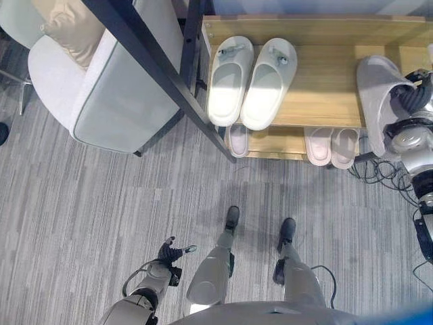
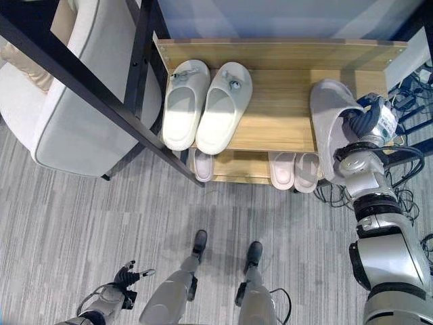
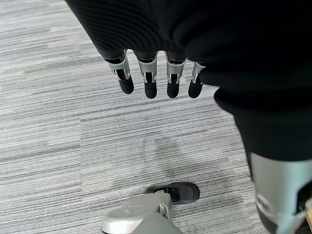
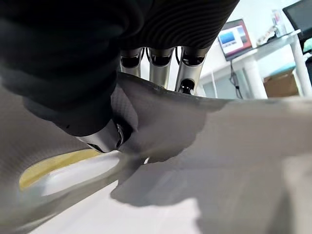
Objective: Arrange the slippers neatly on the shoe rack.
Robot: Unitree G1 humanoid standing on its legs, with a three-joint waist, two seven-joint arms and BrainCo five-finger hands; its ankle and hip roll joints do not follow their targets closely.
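No writing is legible. The right hand (image 2: 362, 125) pinches a grey slipper (image 2: 329, 115) over the rack (image 2: 277, 101); the left hand (image 1: 172, 252) hangs low, fingers straight, holding nothing.

Overhead stereo pair — close wrist views

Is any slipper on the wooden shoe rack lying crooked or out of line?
Yes. The grey slipper at the right end of the wooden shoe rack's top shelf is gripped by the right hand and overhangs the front edge. The white slipper pair lies side by side, slightly slanted.
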